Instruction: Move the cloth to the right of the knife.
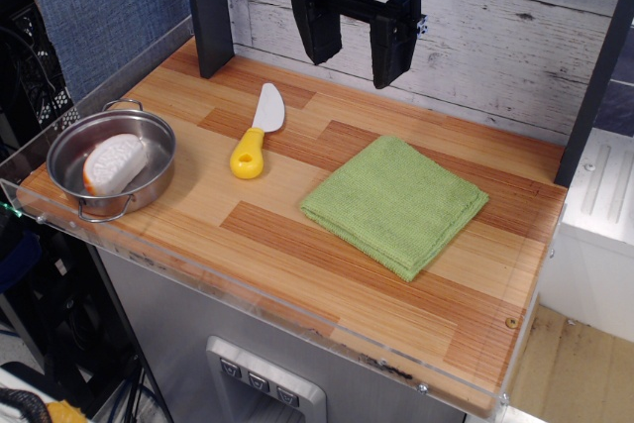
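The light-green folded cloth lies flat on the wooden tabletop, at the right. The knife, with a white blade and a yellow handle, lies to the left of the cloth, blade pointing toward the back wall. My gripper hangs high above the back of the table, between knife and cloth, well clear of both. Its two black fingers are spread apart and hold nothing.
A steel pot with a white and orange food piece in it stands at the left front corner. A dark post stands at the back left. A white plank wall runs behind the table.
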{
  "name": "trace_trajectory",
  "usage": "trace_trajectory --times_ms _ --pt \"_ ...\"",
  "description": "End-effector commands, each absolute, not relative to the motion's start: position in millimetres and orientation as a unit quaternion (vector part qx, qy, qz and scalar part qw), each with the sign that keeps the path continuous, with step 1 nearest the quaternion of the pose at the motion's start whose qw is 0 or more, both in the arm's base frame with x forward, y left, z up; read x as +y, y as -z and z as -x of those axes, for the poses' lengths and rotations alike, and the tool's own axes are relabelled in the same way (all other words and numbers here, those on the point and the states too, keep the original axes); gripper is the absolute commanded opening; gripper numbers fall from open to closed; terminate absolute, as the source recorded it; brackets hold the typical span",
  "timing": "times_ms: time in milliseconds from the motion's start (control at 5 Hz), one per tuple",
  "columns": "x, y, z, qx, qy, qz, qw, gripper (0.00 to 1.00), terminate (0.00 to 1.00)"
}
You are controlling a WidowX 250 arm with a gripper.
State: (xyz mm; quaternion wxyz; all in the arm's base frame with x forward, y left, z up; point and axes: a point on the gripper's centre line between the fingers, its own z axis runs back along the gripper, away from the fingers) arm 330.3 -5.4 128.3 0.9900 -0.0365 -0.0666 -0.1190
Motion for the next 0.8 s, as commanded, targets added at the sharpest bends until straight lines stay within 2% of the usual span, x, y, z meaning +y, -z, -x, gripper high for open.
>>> trace_trajectory --times_ms 0,400,600 --pt "-1.4 -143.9 -331.8 -0.099 0.118 0.032 0.987 1.00 0.00" --pt "-1.4 -143.9 -331.8 -0.099 0.118 0.032 0.987 1.00 0.00" --pt "-1.4 -143.9 -331.8 -0.099 0.118 0.032 0.987 1.00 1.00"
